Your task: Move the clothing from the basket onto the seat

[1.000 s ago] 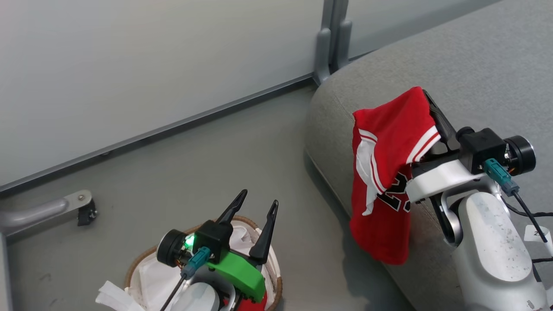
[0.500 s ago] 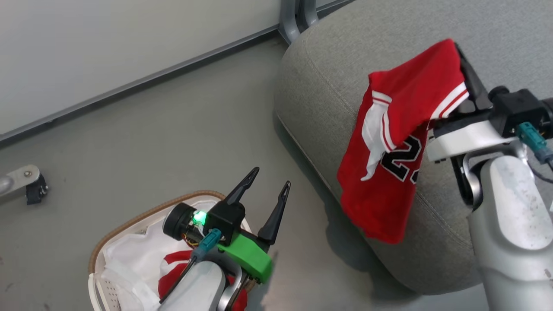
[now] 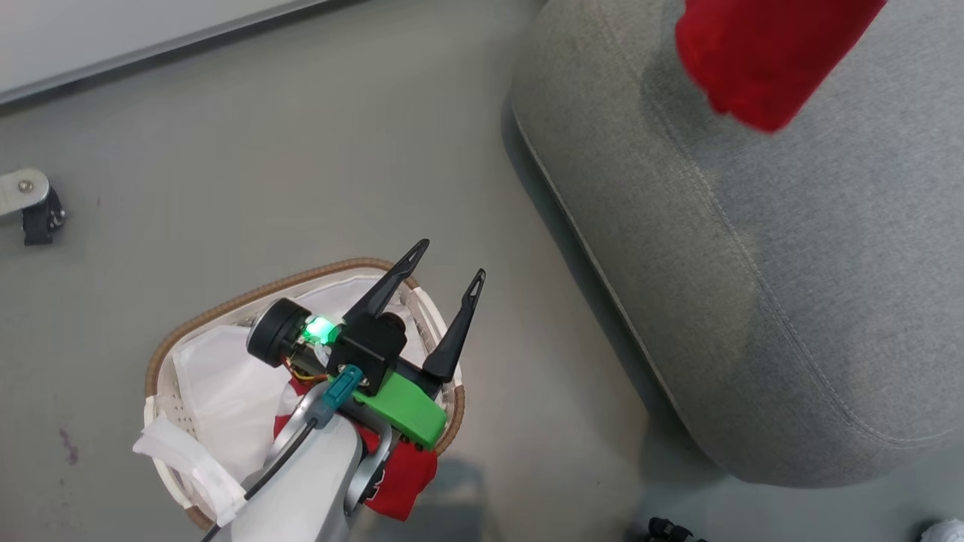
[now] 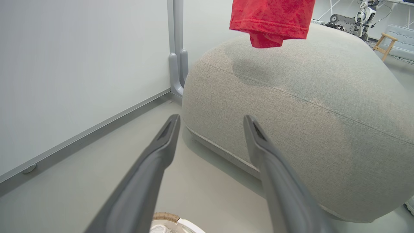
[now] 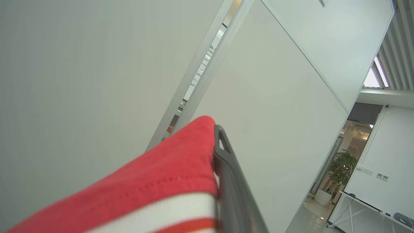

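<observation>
My left gripper [image 3: 450, 260] stands open above the basket [image 3: 226, 299], a white perforated oval with a brown woven rim and white lining. A red piece of clothing [image 3: 403, 474] lies in the basket, partly under my left arm. In the left wrist view the open gripper [image 4: 211, 118] points at the grey seat [image 4: 307, 97], with the basket rim [image 4: 165, 216] just below. Another red garment [image 3: 761, 60] hangs over the seat [image 3: 753, 263]; its hem [image 4: 271, 19] dangles clear of the cushion. My right gripper [image 5: 215, 129] is shut on this red, white-striped garment [image 5: 168, 181], which hides one finger.
A pale wall panel with a grey metal post [image 4: 176, 48] stands behind the seat. A metal foot with a castor [image 3: 34, 207] sits on the floor at the left. A dark object [image 3: 666, 529] lies at the bottom edge. A wooden stool [image 4: 385, 45] stands far back.
The head camera has tilted down, bringing the basket further into view. The right arm has left the picture at the top, and the red garment now hangs over the seat top.
</observation>
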